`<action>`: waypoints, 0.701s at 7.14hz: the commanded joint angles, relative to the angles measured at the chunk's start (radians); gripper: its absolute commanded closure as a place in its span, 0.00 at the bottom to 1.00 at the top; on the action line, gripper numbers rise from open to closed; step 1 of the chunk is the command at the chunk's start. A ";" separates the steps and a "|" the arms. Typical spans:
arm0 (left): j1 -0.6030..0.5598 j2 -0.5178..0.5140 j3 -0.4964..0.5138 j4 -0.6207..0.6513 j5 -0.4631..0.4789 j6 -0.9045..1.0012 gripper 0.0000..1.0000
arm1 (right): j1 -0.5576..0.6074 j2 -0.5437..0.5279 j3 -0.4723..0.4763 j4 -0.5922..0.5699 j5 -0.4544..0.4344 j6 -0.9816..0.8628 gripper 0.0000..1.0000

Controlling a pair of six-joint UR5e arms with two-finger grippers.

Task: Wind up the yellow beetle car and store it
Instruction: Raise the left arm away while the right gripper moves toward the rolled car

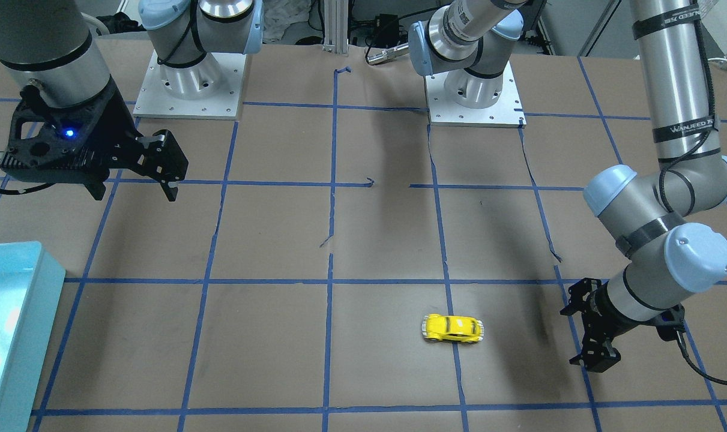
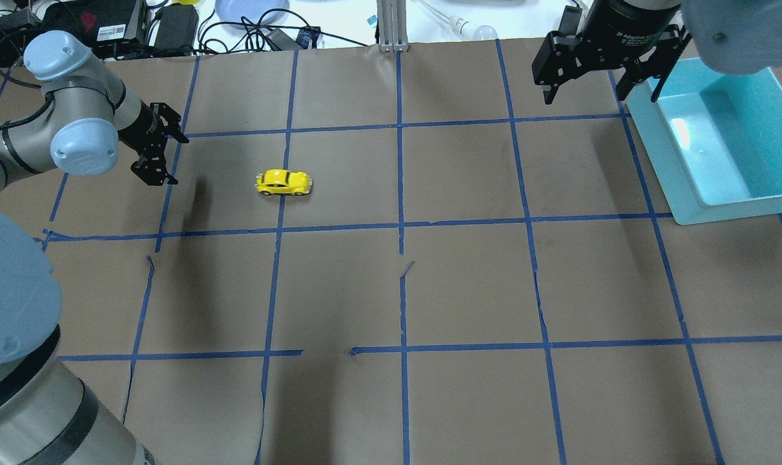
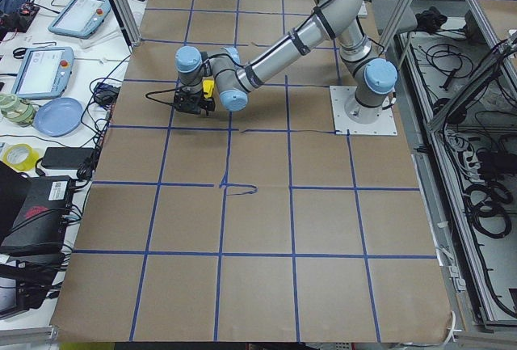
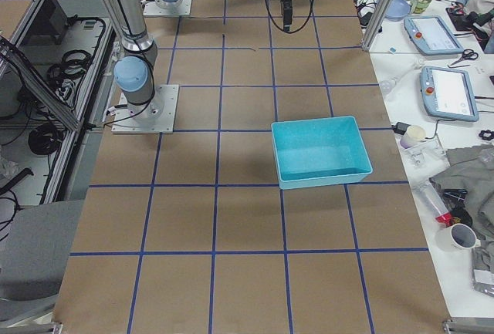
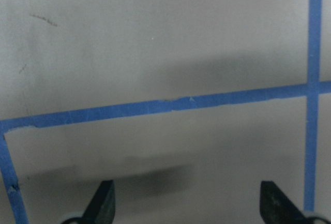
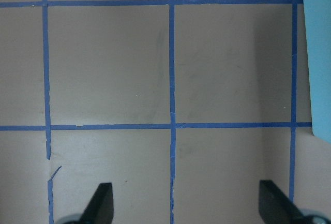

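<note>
The yellow beetle car [image 1: 452, 329] sits on its wheels on the brown paper table, left of centre in the overhead view [image 2: 283, 183]. My left gripper [image 2: 164, 155] is open and empty, low over the table and about a grid cell to the car's left; in the front view it [image 1: 576, 333] is to the car's right. The left wrist view shows only bare paper and tape between its fingertips [image 5: 103, 203]. My right gripper [image 2: 600, 90] is open and empty, high up at the far right beside the teal bin [image 2: 726, 210]. The car appears in neither wrist view.
The teal bin [image 1: 21, 288] is empty; its edge shows in the right wrist view [image 6: 318, 53]. Blue tape gridlines and small tears mark the paper. The arm base plates [image 1: 188, 90] stand at the robot's side. Cables, a plate and tablets lie beyond the far edge [image 2: 248, 10].
</note>
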 commanded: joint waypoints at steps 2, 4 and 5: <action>-0.005 0.107 0.030 -0.103 0.012 0.378 0.00 | 0.000 0.000 0.000 0.000 -0.001 -0.002 0.00; -0.005 0.188 0.146 -0.317 0.102 0.708 0.00 | 0.000 0.000 0.000 0.000 0.001 -0.002 0.00; -0.005 0.219 0.193 -0.385 0.102 0.825 0.00 | 0.000 0.001 0.000 0.000 0.001 -0.003 0.00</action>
